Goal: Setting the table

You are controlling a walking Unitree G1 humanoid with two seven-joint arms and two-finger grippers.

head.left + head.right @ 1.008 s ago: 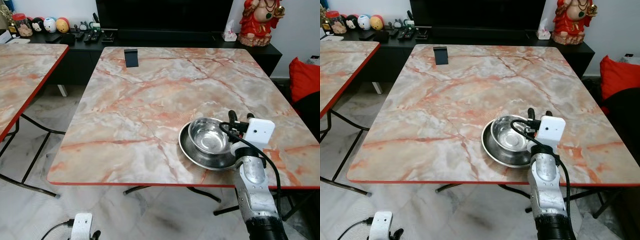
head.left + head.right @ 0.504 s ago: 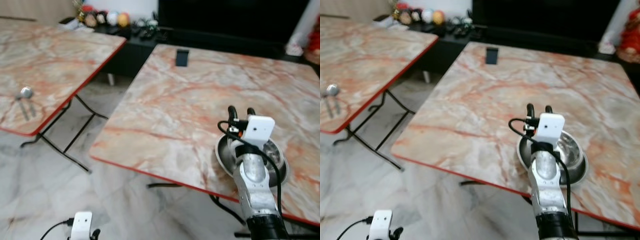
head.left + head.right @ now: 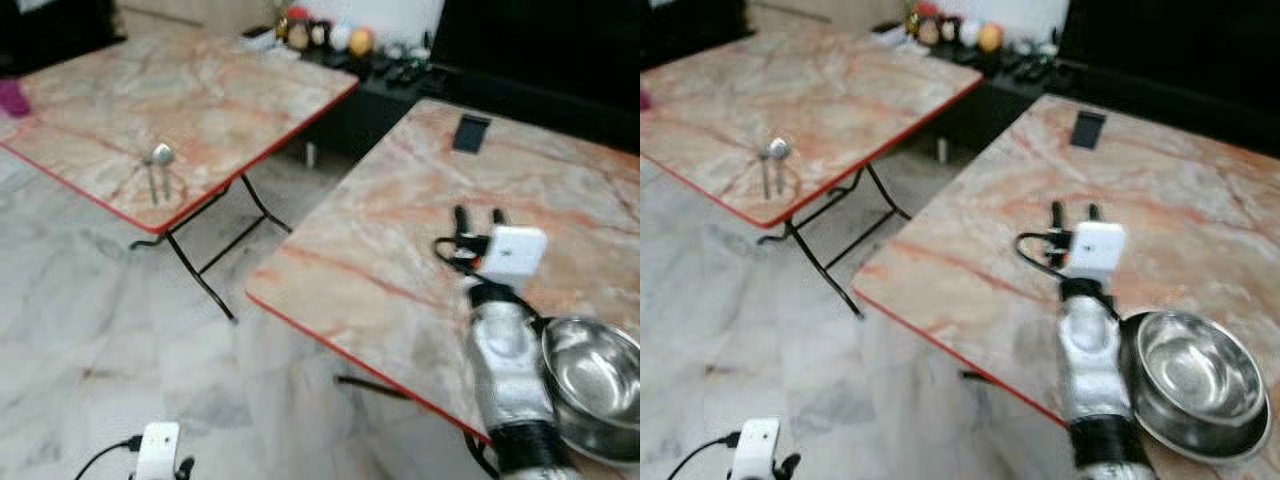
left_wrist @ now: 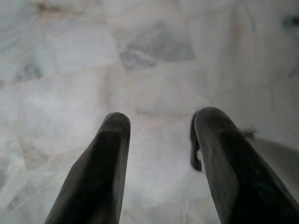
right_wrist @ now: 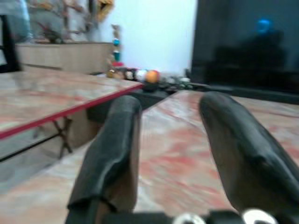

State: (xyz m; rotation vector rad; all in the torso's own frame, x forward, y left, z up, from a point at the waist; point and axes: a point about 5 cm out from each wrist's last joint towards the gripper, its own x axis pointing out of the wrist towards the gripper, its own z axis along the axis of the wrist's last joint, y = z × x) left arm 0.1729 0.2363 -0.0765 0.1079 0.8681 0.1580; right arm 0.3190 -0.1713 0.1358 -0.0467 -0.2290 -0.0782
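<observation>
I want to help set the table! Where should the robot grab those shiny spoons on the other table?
Probably by the thin handles of the silver cutlery, coming straight down from above: it lies flat on the marble folding table, near its red edge. Which pieces they are is too blurred to tell.

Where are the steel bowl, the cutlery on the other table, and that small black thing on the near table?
Bowl (image 3: 1188, 368), right eye view, inside bottom.
Cutlery (image 3: 160, 155), left eye view, spoon's head.
Black thing (image 3: 470, 132), left eye view, its middle.
</observation>
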